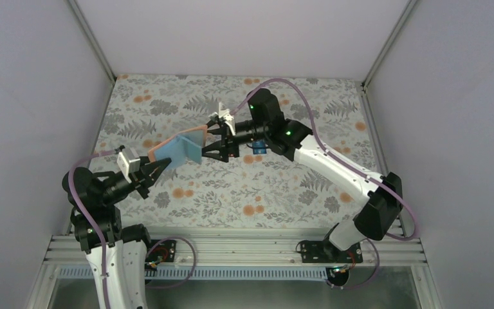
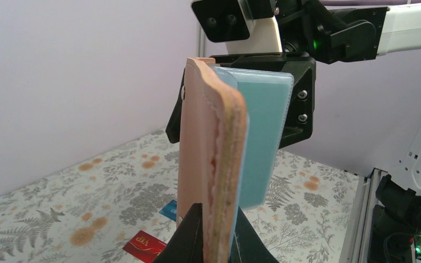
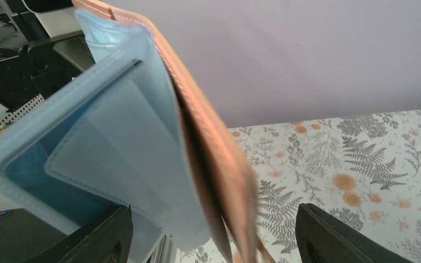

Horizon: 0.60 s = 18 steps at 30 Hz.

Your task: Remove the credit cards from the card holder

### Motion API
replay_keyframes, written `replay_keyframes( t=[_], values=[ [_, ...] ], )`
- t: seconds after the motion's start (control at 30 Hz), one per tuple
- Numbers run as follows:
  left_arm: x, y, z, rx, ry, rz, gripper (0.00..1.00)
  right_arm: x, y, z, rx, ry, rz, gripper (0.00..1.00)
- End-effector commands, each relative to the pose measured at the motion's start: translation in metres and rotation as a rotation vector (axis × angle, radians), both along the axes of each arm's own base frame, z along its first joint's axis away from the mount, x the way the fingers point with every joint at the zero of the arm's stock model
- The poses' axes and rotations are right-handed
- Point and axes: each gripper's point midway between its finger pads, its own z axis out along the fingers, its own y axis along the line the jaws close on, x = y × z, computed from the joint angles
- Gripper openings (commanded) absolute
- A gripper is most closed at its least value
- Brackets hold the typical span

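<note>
The card holder [image 1: 177, 149], pale pink outside and light blue inside, is held up in the air, partly open. My left gripper [image 1: 157, 168] is shut on its near edge; the left wrist view shows it edge-on [image 2: 211, 159] between my fingers [image 2: 192, 235]. My right gripper [image 1: 213, 143] is open, its jaws on either side of the holder's far end [image 3: 197, 142] without closing on it. A teal-tinted sleeve [image 2: 257, 137] stands out from the holder; I cannot tell whether the teal green card is in it. A red card [image 2: 144, 246] and a blue card [image 2: 169, 209] lie on the table.
The floral tablecloth [image 1: 244, 193] covers the table, with white walls on three sides. The blue card [image 1: 256, 148] lies under the right arm's wrist. An aluminium rail [image 1: 231, 248] runs along the near edge by the arm bases.
</note>
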Motion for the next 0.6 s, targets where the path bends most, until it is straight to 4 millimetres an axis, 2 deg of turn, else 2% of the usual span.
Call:
replay_keyframes(
  t=[0.0, 0.33, 0.47, 0.57],
  values=[
    [-0.003, 0.000, 0.005, 0.010, -0.037, 0.001, 0.02, -0.005, 0.011, 0.021, 0.046, -0.044, 0.008, 0.76],
    [0.003, 0.002, -0.003, -0.009, -0.005, 0.010, 0.02, -0.017, 0.030, 0.020, 0.035, -0.030, 0.027, 0.77],
    [0.007, 0.004, -0.004, -0.024, 0.015, 0.023, 0.02, -0.018, 0.029, 0.022, 0.039, -0.037, 0.024, 0.78],
    [0.006, 0.004, -0.006, -0.024, 0.019, 0.024, 0.02, -0.015, 0.028, 0.017, 0.018, -0.050, 0.006, 0.79]
  ],
)
